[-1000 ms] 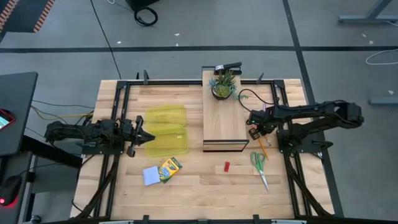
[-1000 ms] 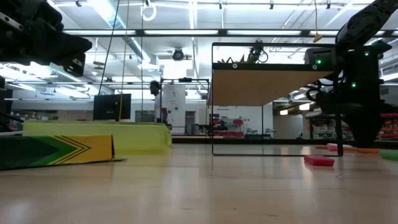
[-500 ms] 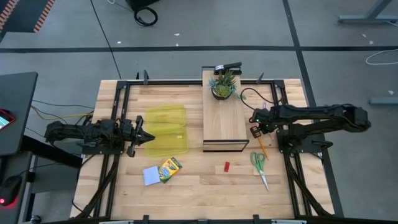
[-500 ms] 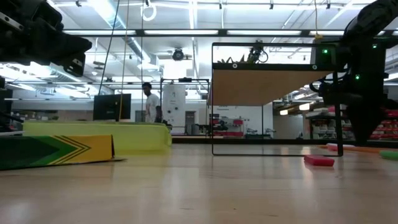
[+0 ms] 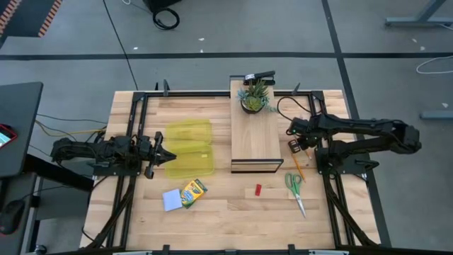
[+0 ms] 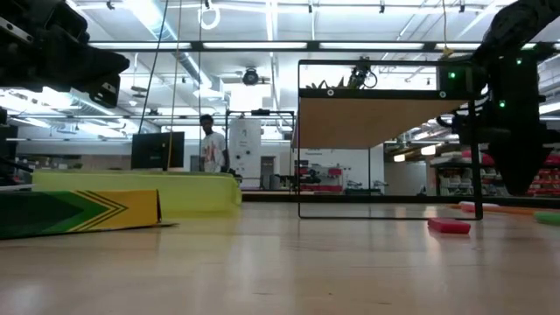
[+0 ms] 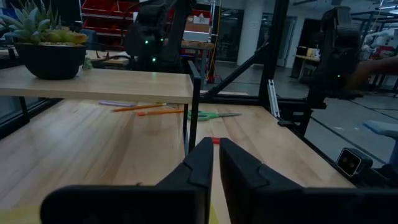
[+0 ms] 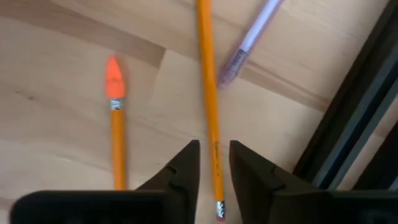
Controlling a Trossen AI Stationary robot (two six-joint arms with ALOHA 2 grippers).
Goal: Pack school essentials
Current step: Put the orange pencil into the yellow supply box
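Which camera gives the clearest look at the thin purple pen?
The right wrist view: the thin purple pen lies close up beside an orange pencil. The left wrist view shows it as a faint far streak; the high and low views barely show it.

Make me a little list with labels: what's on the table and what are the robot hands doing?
left gripper: shut, at the yellow case
right gripper: slightly open above an orange pencil, holding nothing
beside that pencil: second orange pencil, purple pen
scissors: flat on the table
red block: lying loose
crayon box: beside the blue notepad
plant: on the wooden shelf
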